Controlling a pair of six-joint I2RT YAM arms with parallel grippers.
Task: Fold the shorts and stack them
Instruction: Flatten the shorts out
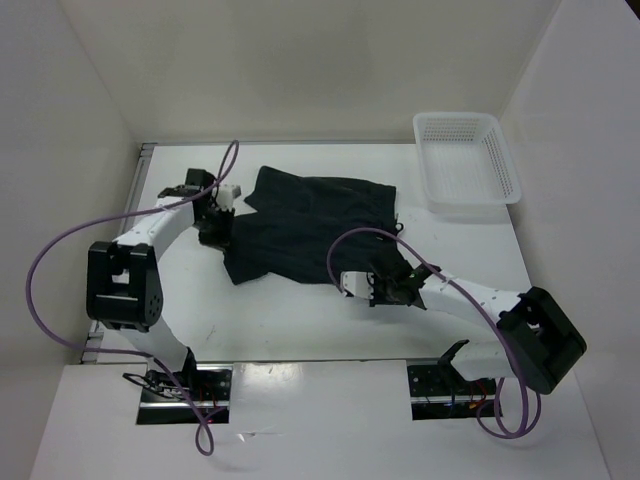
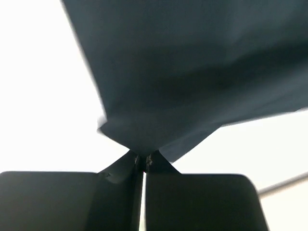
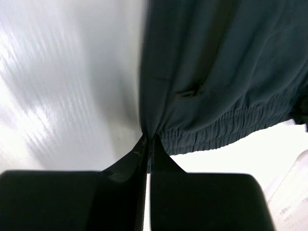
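The black shorts (image 1: 305, 225) lie spread over the middle of the white table (image 1: 290, 315). My left gripper (image 1: 217, 232) is at their left edge, shut on a corner of the cloth. The left wrist view shows that corner (image 2: 144, 144) pinched between the fingertips. My right gripper (image 1: 392, 285) is at the shorts' near right corner, shut on the elastic waistband (image 3: 226, 130). In the right wrist view the cloth gathers into the closed tips of the right gripper (image 3: 149, 140).
A white mesh basket (image 1: 466, 160) stands at the far right of the table. White walls close in the back and both sides. Purple cables (image 1: 355, 240) loop over each arm, one arching above the shorts' near edge.
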